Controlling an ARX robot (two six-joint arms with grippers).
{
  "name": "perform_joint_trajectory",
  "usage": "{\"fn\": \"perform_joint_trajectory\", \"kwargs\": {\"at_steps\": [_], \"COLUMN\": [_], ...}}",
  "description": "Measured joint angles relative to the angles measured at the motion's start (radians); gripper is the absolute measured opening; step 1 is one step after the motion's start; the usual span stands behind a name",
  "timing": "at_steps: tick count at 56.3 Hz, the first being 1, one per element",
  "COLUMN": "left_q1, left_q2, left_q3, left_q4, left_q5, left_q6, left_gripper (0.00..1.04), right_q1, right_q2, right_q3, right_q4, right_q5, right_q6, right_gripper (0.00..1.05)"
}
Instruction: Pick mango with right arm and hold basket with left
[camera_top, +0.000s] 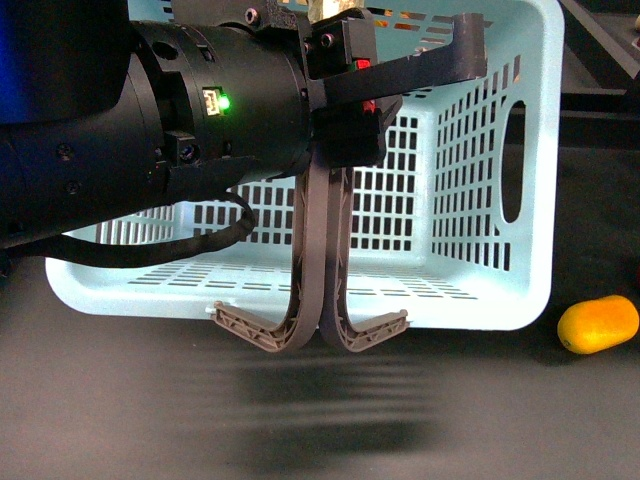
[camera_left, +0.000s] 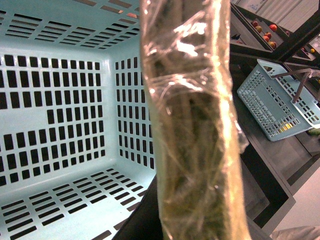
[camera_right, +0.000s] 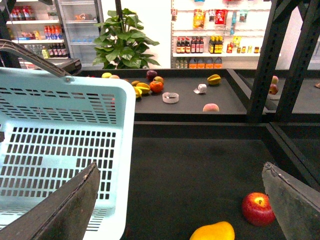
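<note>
The light-blue basket (camera_top: 490, 300) is held up above the dark table, and its slotted inside fills the left wrist view (camera_left: 60, 125). My left gripper (camera_top: 322, 335) is shut, its grey ribbed fingers (camera_top: 305, 250) closed on the basket's wall, holding it. The mango (camera_top: 598, 324) lies on the table right of the basket. In the right wrist view the mango (camera_right: 212, 232) lies low between my right gripper's (camera_right: 181, 169) wide-open fingers (camera_right: 60, 210), with the basket (camera_right: 65, 130) beside one finger. A blurred tape-wrapped bar (camera_left: 190, 125) blocks the middle of the left wrist view.
A red apple (camera_right: 258, 208) lies close to the mango, by the other right finger. A back counter (camera_right: 185, 102) holds star fruits, an orange fruit, a peach and a plant. Black frame posts (camera_right: 262, 55) stand beyond the table. A second blue basket (camera_left: 280, 107) sits on a side shelf.
</note>
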Motion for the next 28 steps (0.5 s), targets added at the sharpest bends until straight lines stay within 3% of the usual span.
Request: {"fn": "perform_joint_trajectory", "kwargs": {"at_steps": [28], "left_q1": [0.003], "left_q2": [0.0], "left_q3": [0.0], "left_q4": [0.0], "left_q5": [-0.005], "left_q6": [0.001], "left_gripper": [0.09], "right_q1": [0.0], "right_q2": [0.0], "right_q3": [0.0], "right_q4": [0.0], "right_q5": [0.0], "right_q6": [0.0], "right_gripper": [0.97]}}
